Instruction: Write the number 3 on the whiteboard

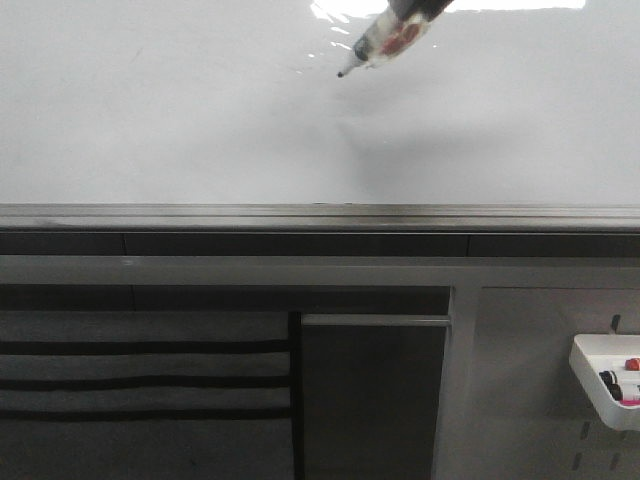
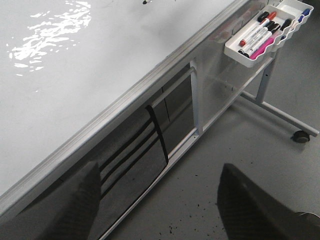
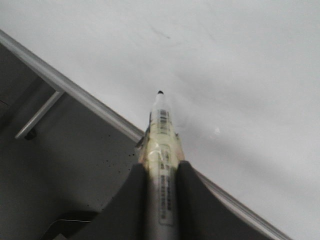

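The whiteboard [image 1: 180,120] fills the upper half of the front view as a glossy white sheet with bright glare near its top edge, and no drawn digit shows on it; only a faint short smudge can be made out on the surface in the right wrist view. A marker [image 1: 385,40] reaches down from the top edge of the front view, right of the middle, tilted with its dark tip pointing down and to the left; the tip sits close over the board, but whether it touches cannot be told. In the right wrist view the right gripper [image 3: 161,180] is clamped on that marker's barrel, one dark finger on each side, the printed label facing the camera. The grey metal rail [image 1: 320,215] runs along the board's whole lower edge, and wide blank board lies between the tip and the rail and out toward the left edge. Below the rail stands a grey frame with dark panels. A white tray [image 2: 262,32] hangs near the board's lower right corner, holding several capped pens. The left gripper [image 2: 160,200] hangs away from the board over the grey floor [image 2: 210,165], its two dark fingers spread wide with nothing between them.
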### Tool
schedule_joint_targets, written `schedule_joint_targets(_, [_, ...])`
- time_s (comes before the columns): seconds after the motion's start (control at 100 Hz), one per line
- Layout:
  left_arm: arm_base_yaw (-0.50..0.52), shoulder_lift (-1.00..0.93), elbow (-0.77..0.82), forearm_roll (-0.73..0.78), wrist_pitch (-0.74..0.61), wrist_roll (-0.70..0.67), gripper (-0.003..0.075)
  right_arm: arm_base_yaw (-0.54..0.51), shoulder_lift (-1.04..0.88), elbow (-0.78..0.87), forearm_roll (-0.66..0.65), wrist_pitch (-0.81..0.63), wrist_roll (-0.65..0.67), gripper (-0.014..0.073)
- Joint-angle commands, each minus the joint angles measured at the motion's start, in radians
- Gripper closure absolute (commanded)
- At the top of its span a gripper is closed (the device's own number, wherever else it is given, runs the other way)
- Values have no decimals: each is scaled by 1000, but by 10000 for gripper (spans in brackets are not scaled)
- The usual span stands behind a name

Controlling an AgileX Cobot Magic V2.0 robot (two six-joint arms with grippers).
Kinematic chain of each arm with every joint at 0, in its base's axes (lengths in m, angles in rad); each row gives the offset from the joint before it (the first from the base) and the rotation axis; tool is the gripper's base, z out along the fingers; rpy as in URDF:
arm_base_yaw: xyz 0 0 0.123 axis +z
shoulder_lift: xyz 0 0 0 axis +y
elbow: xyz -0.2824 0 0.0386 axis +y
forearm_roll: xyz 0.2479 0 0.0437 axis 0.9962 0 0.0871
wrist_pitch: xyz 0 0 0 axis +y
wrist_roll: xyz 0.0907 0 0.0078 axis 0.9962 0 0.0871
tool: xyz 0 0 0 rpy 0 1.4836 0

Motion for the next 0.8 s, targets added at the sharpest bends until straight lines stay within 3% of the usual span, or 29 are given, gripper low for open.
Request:
schedule_joint_targets(0.0, [3,2,-25,-28,-67,-10,259,-16,-8,-59,3,-16,-36,622])
schedule_joint_targets(0.37, [3,2,-25,-28,-67,-10,259,-48,39,-64,-11,-135,-70,622])
schedule_joint_targets(0.6, [3,2,-25,-28,-67,-10,259,-107,39,-39,-8,4,-70,622])
schedule_joint_targets(0.79, [3,2,-25,-28,-67,-10,259,-63,54,33,29,-167,-70,622])
